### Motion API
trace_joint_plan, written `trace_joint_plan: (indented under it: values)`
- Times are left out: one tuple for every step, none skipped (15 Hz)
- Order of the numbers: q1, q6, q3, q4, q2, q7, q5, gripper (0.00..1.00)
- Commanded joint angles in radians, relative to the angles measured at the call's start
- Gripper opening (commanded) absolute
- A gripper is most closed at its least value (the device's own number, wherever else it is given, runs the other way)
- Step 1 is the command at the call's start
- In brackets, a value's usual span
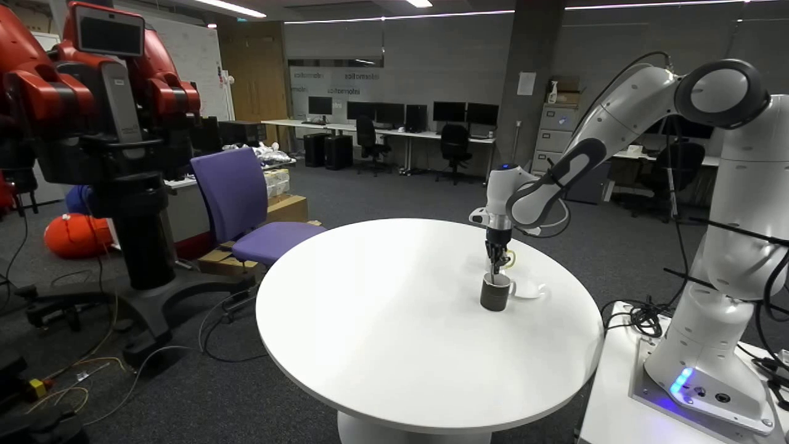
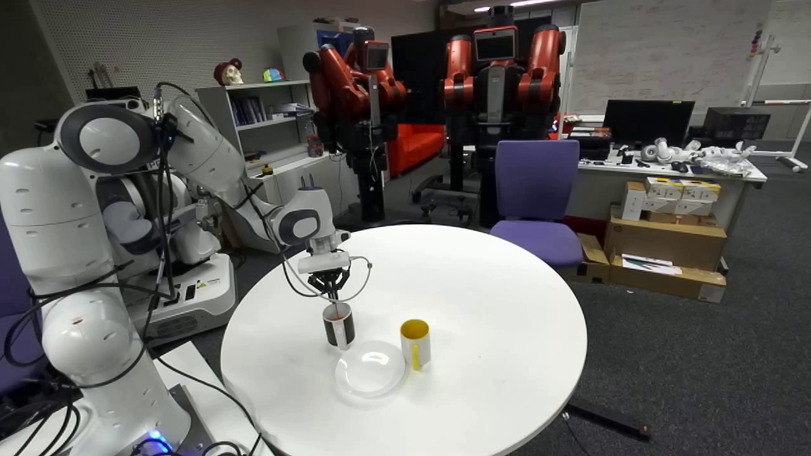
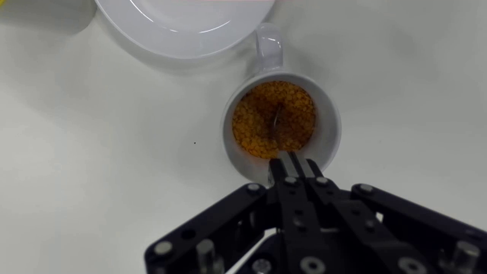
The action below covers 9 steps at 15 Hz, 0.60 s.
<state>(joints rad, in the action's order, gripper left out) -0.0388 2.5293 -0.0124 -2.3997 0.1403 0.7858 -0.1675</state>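
Observation:
A dark mug (image 1: 495, 297) with a white handle and white inside stands upright on the round white table (image 1: 394, 320); it also shows in an exterior view (image 2: 348, 329) and the wrist view (image 3: 328, 125). It holds orange grains (image 3: 251, 121). My gripper (image 3: 293, 155) points down just above the mug; it also shows in both exterior views (image 1: 495, 262) (image 2: 332, 294). Its fingers are closed on a thin metal utensil (image 3: 277, 116), seemingly a spoon, whose lower end is hidden in the grains. A white plate (image 2: 370, 368) lies beside the mug's handle.
A white mug with yellow inside and handle (image 2: 410, 348) stands beyond the plate; part of it shows in the wrist view (image 3: 49, 17). A purple chair (image 2: 537, 202) stands at the table's edge. Red robots (image 2: 500, 82) stand behind. A cable loops by my wrist.

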Motion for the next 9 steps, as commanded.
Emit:
trace_joint_plan:
  values:
    - [0.002,-0.012,-0.014,-0.007,-0.021,0.007,0.015,0.00]
    - [0.002,-0.009,-0.017,-0.002,-0.018,0.008,0.018,0.00]
    - [0.003,-0.008,-0.019,0.005,-0.013,0.006,0.018,0.00]
    - [0.003,-0.005,-0.020,0.010,-0.011,0.005,0.016,0.00]
    - [0.002,-0.004,-0.020,0.016,-0.009,0.002,0.013,0.00]
    - [0.000,-0.004,-0.018,0.021,-0.007,-0.001,0.010,0.00]
    - [-0.001,-0.004,-0.014,0.027,-0.005,-0.005,0.005,0.00]
    - [-0.003,-0.003,-0.011,0.030,-0.005,-0.008,0.002,0.00]
    - [-0.005,-0.004,-0.008,0.033,-0.006,-0.011,-0.001,0.00]
